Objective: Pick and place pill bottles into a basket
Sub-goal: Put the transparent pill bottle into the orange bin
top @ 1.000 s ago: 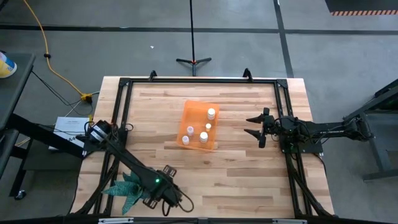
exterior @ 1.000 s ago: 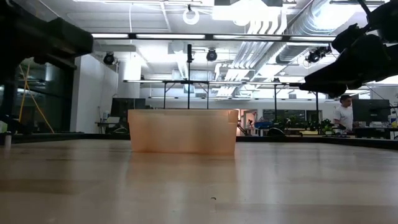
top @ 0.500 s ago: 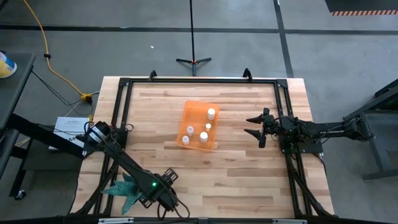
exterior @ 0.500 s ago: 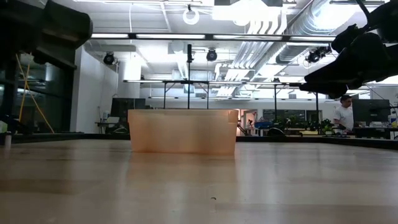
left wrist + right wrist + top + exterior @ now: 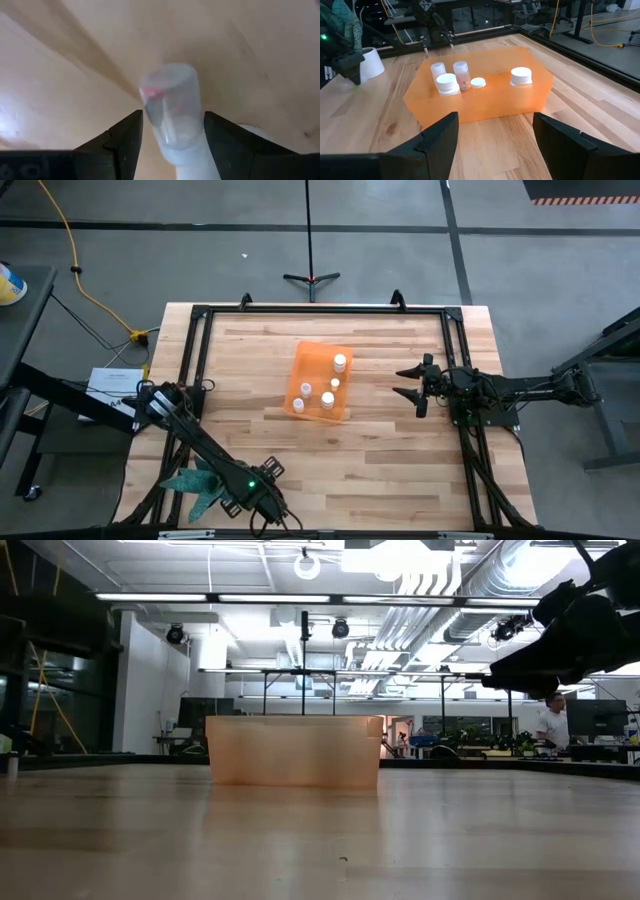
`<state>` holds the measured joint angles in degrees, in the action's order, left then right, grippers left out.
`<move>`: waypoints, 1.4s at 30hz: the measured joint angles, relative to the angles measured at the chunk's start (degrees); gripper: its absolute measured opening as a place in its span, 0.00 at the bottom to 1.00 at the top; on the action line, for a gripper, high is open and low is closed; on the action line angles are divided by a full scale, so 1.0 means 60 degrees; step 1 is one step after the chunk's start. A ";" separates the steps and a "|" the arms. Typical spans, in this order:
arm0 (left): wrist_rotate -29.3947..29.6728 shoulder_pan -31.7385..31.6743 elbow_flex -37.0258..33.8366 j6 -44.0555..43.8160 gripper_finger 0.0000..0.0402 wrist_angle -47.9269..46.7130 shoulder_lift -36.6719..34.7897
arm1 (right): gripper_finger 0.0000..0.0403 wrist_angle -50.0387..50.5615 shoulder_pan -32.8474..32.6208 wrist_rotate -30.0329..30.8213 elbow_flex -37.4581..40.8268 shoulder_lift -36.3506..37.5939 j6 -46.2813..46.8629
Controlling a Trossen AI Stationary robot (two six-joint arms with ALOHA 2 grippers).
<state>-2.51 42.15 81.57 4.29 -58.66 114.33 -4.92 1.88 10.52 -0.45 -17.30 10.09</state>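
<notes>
Five pill bottles (image 5: 328, 399) already in basket (image 5: 309, 363), mid tabletop (image 5: 380, 460). Left pincer (image 5: 172, 135) at near tabletop edge beside plant (image 5: 200, 483), fingers straddling another bottle (image 5: 172, 107); grip still part open, not yet grasping. Right pincer (image 5: 410, 381) spread, empty, beside basket. Remaining: grasp, carry, drop.
</notes>
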 joint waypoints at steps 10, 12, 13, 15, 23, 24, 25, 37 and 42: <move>0.0323 -0.0040 0.0009 -0.0688 0.61 0.0108 0.0017 | 0.61 0.0002 0.0001 0.0007 0.0000 0.0004 0.0004; 0.0326 -0.0040 0.0020 -0.0804 0.61 0.0163 0.0087 | 0.61 0.0002 -0.0002 0.0007 0.0000 0.0004 0.0000; 0.0330 -0.0040 0.0020 -0.0814 0.61 0.0187 0.0140 | 0.61 0.0002 0.0000 0.0004 0.0000 0.0004 0.0002; 0.0273 -0.0025 0.0009 -0.1009 0.61 0.0223 0.0247 | 0.61 0.0002 -0.0002 0.0004 0.0000 0.0004 0.0000; 0.0315 -0.0087 0.0028 -0.1437 0.60 0.0257 0.0422 | 0.61 0.0168 0.0001 0.0004 0.0000 0.0007 0.0003; 0.0322 -0.0087 0.0028 -0.1432 0.59 0.0261 0.0422 | 0.61 0.0224 0.0001 0.0003 0.0000 0.0011 0.0004; 0.0332 -0.0087 0.0028 -0.1394 0.58 0.0257 0.0422 | 0.61 0.0238 -0.0001 0.0000 0.0000 0.0007 0.0004; 0.2035 -0.0195 0.0291 -0.1184 0.43 0.0214 0.0440 | 0.61 -0.0282 0.0005 0.0755 0.0000 0.0011 -0.0432; 0.3205 -0.0804 0.1049 -0.1309 0.43 0.0011 0.0440 | 0.61 -0.0519 0.0005 0.0790 0.0000 0.0011 -0.0433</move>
<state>16.72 37.33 87.87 -3.57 -58.60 116.97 -8.03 1.91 15.27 -0.45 -17.23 7.49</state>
